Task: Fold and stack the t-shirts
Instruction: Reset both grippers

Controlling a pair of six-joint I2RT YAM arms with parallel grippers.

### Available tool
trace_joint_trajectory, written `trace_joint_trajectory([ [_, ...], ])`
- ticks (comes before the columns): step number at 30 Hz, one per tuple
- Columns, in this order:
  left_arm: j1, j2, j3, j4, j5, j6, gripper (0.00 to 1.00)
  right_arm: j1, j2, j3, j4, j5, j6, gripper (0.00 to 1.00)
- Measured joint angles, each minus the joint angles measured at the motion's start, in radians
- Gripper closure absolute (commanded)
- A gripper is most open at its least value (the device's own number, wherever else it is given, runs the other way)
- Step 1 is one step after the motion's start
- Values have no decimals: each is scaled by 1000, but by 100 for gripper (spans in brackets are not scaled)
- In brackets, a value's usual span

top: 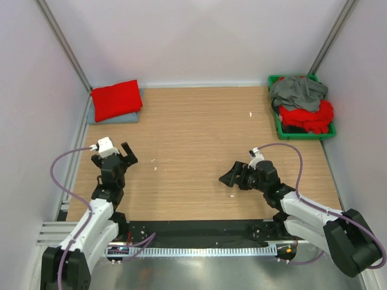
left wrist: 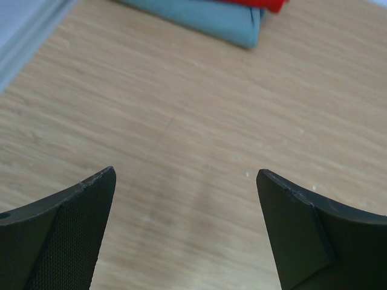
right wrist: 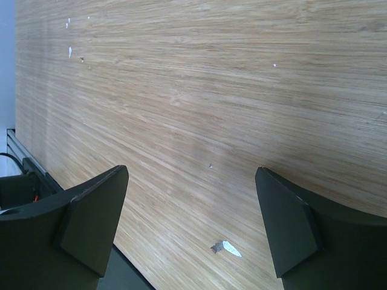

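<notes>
A folded red t-shirt (top: 115, 99) lies on a folded blue-grey t-shirt (top: 112, 118) at the table's far left corner. Both show at the top of the left wrist view, the blue-grey one (left wrist: 205, 17) under the red one (left wrist: 266, 5). A dark grey t-shirt (top: 297, 92) and crumpled red t-shirts (top: 309, 116) fill the green bin (top: 278, 124) at the far right. My left gripper (top: 121, 156) (left wrist: 186, 181) is open and empty over bare wood. My right gripper (top: 230, 177) (right wrist: 192, 178) is open and empty, pointing left low over the table.
Small white scraps lie on the wooden table (top: 193, 145), one near the right gripper (right wrist: 228, 248). A black strip and metal rail (top: 199, 249) run along the near edge. White walls close in the sides and back.
</notes>
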Motion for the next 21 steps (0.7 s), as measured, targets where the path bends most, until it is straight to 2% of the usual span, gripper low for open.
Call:
trace_joint_trajectory([
  [5, 2, 237, -36, 296, -61, 43, 4, 0, 2, 1, 1, -1, 0, 7],
  [9, 2, 463, -25, 436, -23, 104, 2, 0, 13, 3, 8, -8, 0, 7],
  [13, 2, 640, 50, 555, 53, 212, 0, 0, 18, 5, 10, -11, 0, 7],
  [18, 39, 780, 45, 784, 129, 253, 0, 0, 26, 6, 19, -19, 0, 7],
  [21, 71, 793, 45, 792, 172, 263, 0, 0, 29, 6, 23, -23, 0, 7],
])
